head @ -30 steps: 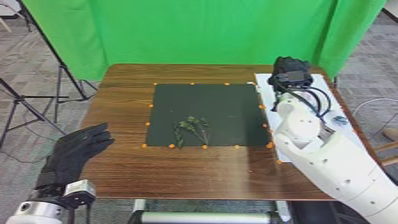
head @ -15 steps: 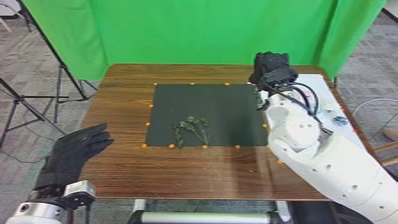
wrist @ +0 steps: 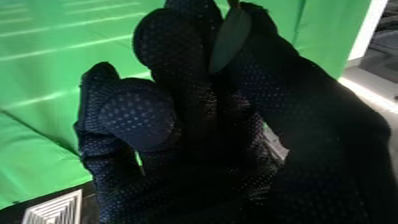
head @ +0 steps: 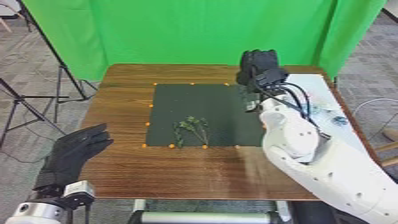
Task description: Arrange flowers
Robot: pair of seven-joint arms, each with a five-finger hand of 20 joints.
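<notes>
pinching slender leaf point(wrist: 230, 42) — right robot hand point(head: 258, 64), dimpled black fabric

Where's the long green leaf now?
Right wrist view: the long green leaf is pinched in the right hand, between thumb and fingers. In the head view, that hand is right of centre, by the dark mat's far right corner.

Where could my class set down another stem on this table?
Beyond the sprigs, the dark mat is bare; so is the table between mat and near edge. It's crowded around the sprigs and at the mat's far right corner, by the right hand.
</notes>
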